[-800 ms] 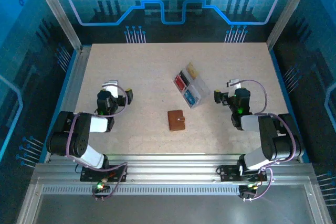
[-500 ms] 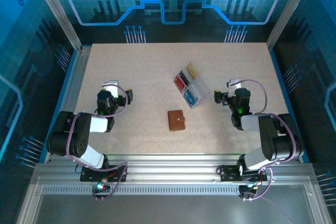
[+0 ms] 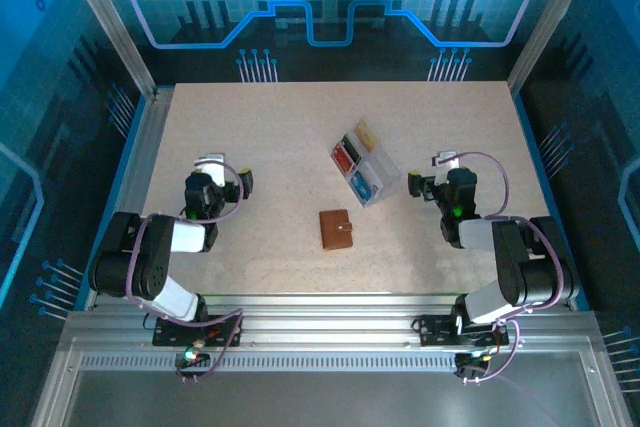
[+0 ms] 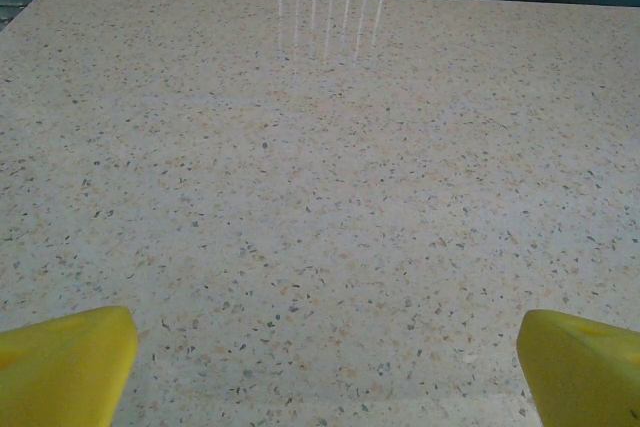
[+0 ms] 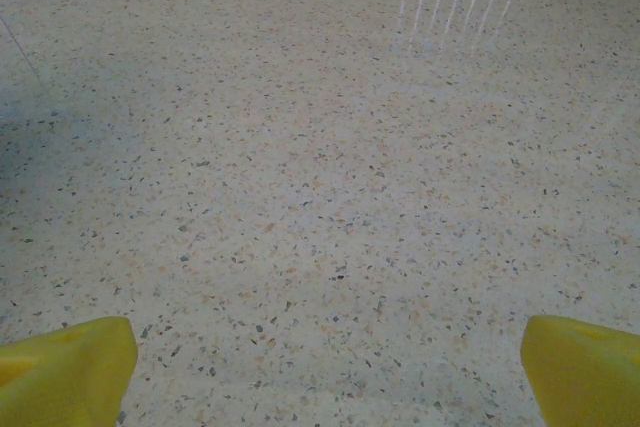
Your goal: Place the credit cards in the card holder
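Observation:
The brown card holder [image 3: 336, 229] lies shut on the table, near the middle and between the two arms. A bright blue credit card [image 3: 362, 185] sits in the nearest compartment of a clear tray [image 3: 377, 169]; a red card, a black card and a tan card [image 3: 366, 134] fill the others. My left gripper [image 3: 215, 172] [image 4: 320, 367] rests low at the left, far from the holder, open, with its yellow fingertips [image 4: 65, 362] wide apart over bare table. My right gripper [image 3: 440, 172] [image 5: 325, 367] sits just right of the tray, open and holding nothing between its fingertips [image 5: 65, 362].
The speckled beige table [image 3: 250, 127] is bounded by metal posts and dark walls at the back and sides. Both wrist views look across bare tabletop toward the far edge, where blue light strips glow.

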`<state>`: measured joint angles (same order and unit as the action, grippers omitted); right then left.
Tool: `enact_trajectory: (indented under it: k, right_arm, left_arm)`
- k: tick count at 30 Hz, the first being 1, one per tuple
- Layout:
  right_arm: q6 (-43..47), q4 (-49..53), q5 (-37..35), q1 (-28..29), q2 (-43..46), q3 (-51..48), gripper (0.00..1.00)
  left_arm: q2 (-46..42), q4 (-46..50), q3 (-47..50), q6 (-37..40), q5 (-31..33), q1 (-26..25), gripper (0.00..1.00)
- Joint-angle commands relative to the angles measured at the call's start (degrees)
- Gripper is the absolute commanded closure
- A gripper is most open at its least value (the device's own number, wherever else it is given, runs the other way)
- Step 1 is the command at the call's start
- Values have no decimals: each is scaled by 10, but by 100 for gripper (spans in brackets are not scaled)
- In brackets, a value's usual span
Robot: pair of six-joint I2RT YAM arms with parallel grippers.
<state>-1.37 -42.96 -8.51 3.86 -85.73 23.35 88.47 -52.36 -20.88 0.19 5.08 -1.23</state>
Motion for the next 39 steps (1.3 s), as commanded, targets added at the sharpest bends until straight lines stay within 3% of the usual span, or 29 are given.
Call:
enact_trajectory:
  k: [1,6,12,16,19,22,25,28,30,32,36,39]
  right_arm:
    - [9,-11,-1,7,-4,9,0]
    - [8,-11,2,5,-4,10,0]
    - [6,-9,16,-2,-3,11,0]
    - [-25,13,-52,-4,36,5,0]
    - [-59,163,-114,-3,84,61,0]
    - [-87,235,-83,-2,146,88,0]
    - [-179,287,-63,-5,225,93,0]
    - [-416,487,-180,-24,277,138,0]
    - [-410,520,-100,-59,288,152,0]
    - [-412,564,-70,-55,294,170,0]
    - [-379,709,-84,4,263,251,0]
    - [-356,751,-115,78,263,257,8]
  left_arm:
    - [2,-6,-10,11,0,-1,1]
    - [3,-1,-11,9,-6,3,1]
    - [1,-31,5,-22,39,13,1]
    - [-27,-14,7,-31,56,15,1]
    - [-92,131,-44,-42,83,17,1]
    - [-144,263,-103,-61,84,16,1]
    - [-176,443,-186,-161,98,11,1]
    - [-191,587,-247,-250,79,8,1]
    - [-211,616,-249,-284,8,7,1]
    - [-236,618,-232,-308,-44,-3,1]
    - [-249,657,-223,-301,-90,-62,1]
    - [-245,649,-203,-321,-142,-112,1]
